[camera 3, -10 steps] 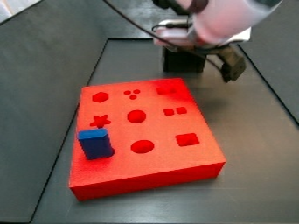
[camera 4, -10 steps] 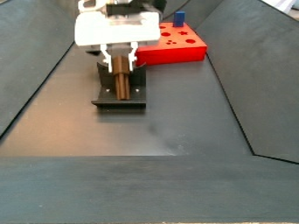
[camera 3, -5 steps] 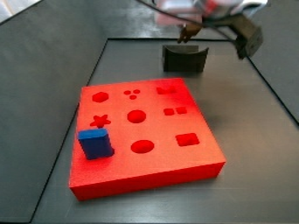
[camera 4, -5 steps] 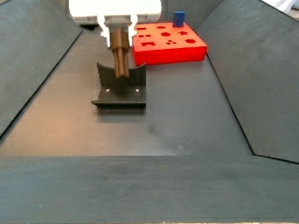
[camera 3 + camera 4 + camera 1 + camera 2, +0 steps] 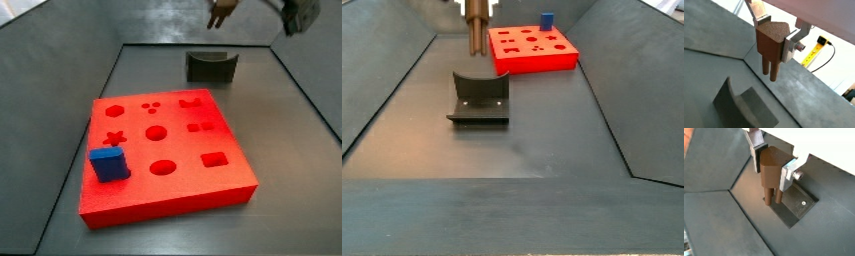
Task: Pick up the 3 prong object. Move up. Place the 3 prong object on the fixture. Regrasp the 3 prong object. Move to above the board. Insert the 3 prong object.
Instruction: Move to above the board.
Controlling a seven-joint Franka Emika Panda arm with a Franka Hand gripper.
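The brown 3 prong object (image 5: 769, 46) (image 5: 773, 175) sits between the silver fingers of my gripper (image 5: 775, 42) (image 5: 773, 170), which is shut on it with the prongs pointing down. In a side view the 3 prong object (image 5: 476, 30) hangs well above the dark fixture (image 5: 478, 96), free of its notch. The gripper (image 5: 222, 9) is mostly cut off by the picture's upper edge, above the fixture (image 5: 210, 66). The red board (image 5: 167, 150) (image 5: 533, 50) lies flat beside the fixture, its shaped holes showing.
A blue cuboid (image 5: 108, 164) (image 5: 548, 19) stands upright in one corner of the board. Dark sloping walls (image 5: 389, 90) enclose the grey floor on both sides. A yellow item (image 5: 813, 52) shows beyond the floor's edge in a wrist view.
The gripper has risen straight up with the 3 prong object, lifting it out of the fixture's notch. The arm's body has left both side views.
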